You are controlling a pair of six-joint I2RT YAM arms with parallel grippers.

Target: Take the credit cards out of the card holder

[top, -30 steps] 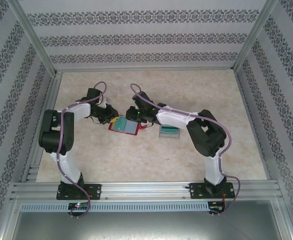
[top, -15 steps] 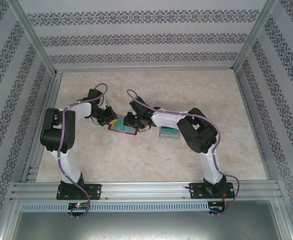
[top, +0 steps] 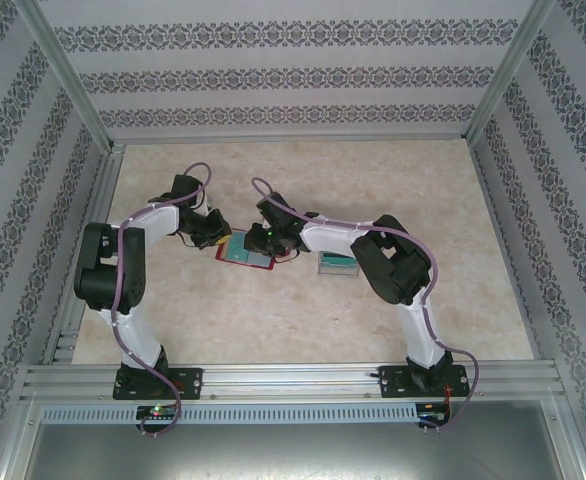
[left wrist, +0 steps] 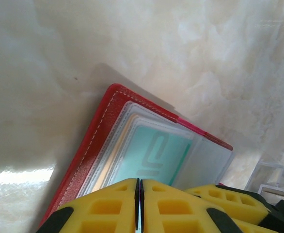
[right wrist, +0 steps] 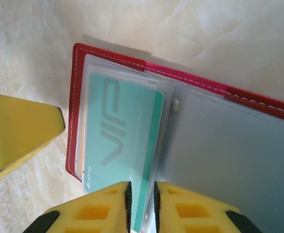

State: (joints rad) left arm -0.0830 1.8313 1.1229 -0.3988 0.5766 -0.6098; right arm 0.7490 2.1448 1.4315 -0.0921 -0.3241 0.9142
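Card holder (top: 244, 252): red, lying open and flat on the table (top: 303, 320), slightly left of centre and about midway between the near and far edges. Its grey see-through pockets face upward.

Teal VIP card (right wrist: 122, 131): seated in the left-hand pocket, print visible through the plastic. A beige edge (left wrist: 103, 167) shows just behind it in the same stack of pockets. The right-hand pocket appears grey; its contents cannot be determined.

Right gripper (right wrist: 141, 204): positioned at the near edge of the holder. The jaws are narrow, and the lower edge of the teal VIP card passes between the yellow fingers (right wrist: 190, 208).

Left gripper (left wrist: 138, 194): at the holder's left end, opposite the right gripper. The jaws are brought together to a hairline seam over the holder's edge. Whether they pinch the holder or merely rest against it cannot be determined.

Small rectangular item (top: 338, 263): teal on its upper face, lying on the table to the right of the holder and apart from it. Its nature is unclear.
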